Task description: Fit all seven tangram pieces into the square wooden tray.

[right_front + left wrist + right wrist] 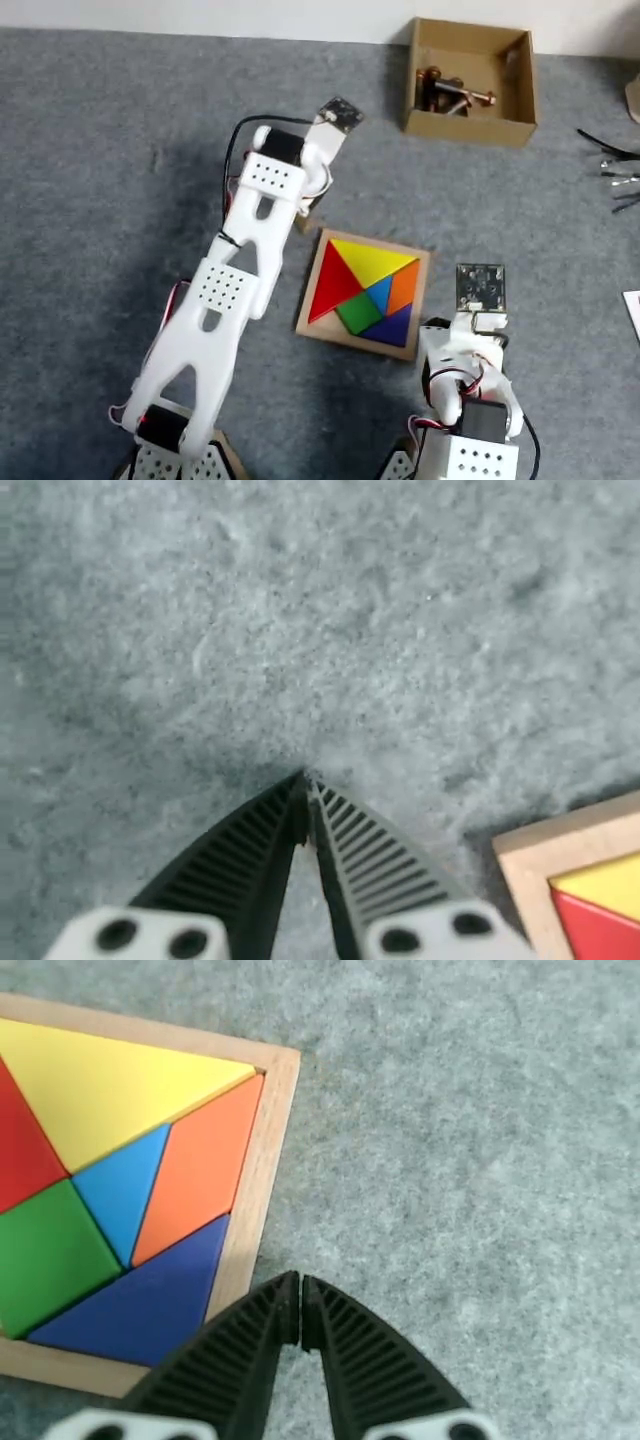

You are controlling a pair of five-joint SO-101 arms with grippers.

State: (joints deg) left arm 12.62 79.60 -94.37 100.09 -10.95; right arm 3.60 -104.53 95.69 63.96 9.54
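The square wooden tray, packed with coloured tangram pieces, lies just beside the right gripper and near the left gripper, both fully closed and empty.

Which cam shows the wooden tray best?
High view: the whole tray is in frame, with all four corners. The right wrist view is closer but crops it to one side. The left wrist view catches just one corner.
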